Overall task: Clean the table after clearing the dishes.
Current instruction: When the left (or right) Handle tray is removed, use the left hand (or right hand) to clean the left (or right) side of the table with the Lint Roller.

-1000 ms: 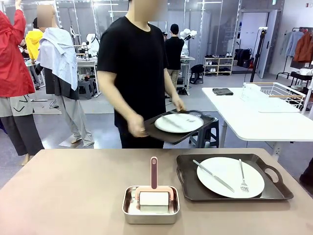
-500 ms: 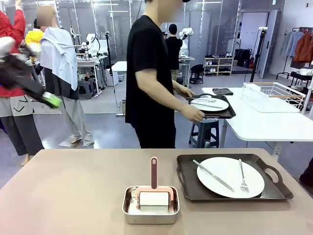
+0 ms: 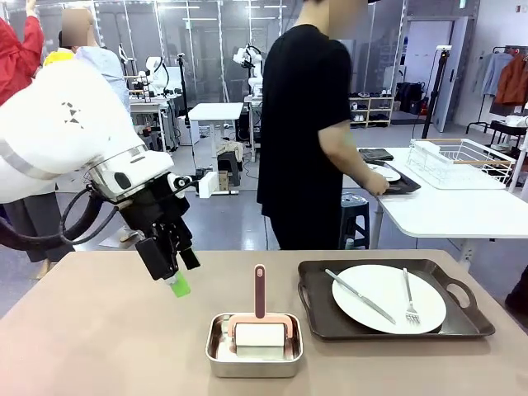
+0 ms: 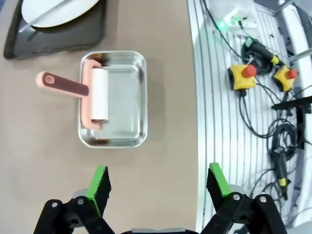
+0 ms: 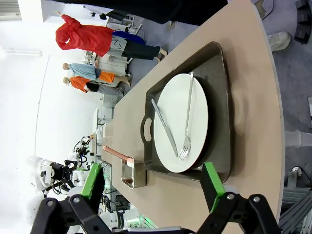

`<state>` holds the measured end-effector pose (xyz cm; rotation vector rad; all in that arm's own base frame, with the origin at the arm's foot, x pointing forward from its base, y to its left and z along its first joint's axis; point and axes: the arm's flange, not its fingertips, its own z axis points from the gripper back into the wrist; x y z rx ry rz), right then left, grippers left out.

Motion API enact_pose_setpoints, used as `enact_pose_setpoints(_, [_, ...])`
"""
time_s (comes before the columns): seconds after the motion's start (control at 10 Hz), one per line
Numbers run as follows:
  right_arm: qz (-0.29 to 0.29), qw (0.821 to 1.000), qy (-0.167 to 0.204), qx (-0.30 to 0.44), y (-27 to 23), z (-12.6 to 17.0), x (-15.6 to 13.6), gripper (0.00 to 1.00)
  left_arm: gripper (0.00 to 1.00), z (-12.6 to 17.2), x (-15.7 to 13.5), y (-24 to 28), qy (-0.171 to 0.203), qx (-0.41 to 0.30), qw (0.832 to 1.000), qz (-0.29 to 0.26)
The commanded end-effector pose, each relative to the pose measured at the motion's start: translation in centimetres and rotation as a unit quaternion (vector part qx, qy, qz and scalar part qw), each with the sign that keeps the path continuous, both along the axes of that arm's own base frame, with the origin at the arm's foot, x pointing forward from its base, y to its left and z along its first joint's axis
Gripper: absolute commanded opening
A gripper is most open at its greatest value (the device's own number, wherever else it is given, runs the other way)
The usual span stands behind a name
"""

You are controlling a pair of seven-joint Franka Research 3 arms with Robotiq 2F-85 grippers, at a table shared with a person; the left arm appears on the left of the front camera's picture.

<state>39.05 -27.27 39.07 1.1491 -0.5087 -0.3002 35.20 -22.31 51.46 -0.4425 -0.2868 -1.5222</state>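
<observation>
On the beige table (image 3: 107,346), a dark tray (image 3: 313,318) at the right carries a white plate (image 3: 388,289) with a knife and fork. A person in black stands at the white side table (image 3: 445,206), setting down a second tray (image 3: 406,186) with a plate (image 3: 384,172). My left gripper (image 3: 176,283) hangs open over the table's left-middle, above and left of the steel pan (image 3: 219,356). In the left wrist view the open left gripper (image 4: 158,181) hovers short of the pan (image 4: 131,102). My right gripper (image 5: 152,180) stands open, facing the plate (image 5: 195,117) on its tray (image 5: 222,97).
A pink-framed roller (image 3: 259,330) with a brown handle lies in the steel pan. A white wire rack (image 3: 474,157) sits on the side table. Beyond the table's near edge lie cables and yellow stop buttons (image 4: 242,78). Clothed mannequins stand far left.
The person has turned right and carried the second tray over to the white side table. My left arm has swung in from the left, over the table toward the pan.
</observation>
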Motion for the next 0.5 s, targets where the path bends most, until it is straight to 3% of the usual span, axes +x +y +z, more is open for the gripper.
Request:
enact_pose_setpoints(0.0, [0.001,1.0,-0.004,0.003,0.15,0.19,-0.28,1.0,1.0,0.23,0.35,0.24,0.019,0.004,1.0,0.006])
enact_pose_setpoints(0.4, [0.001,1.0,-0.004,0.003,0.15,0.19,-0.28,1.0,1.0,0.23,0.35,0.24,0.019,0.004,1.0,0.006])
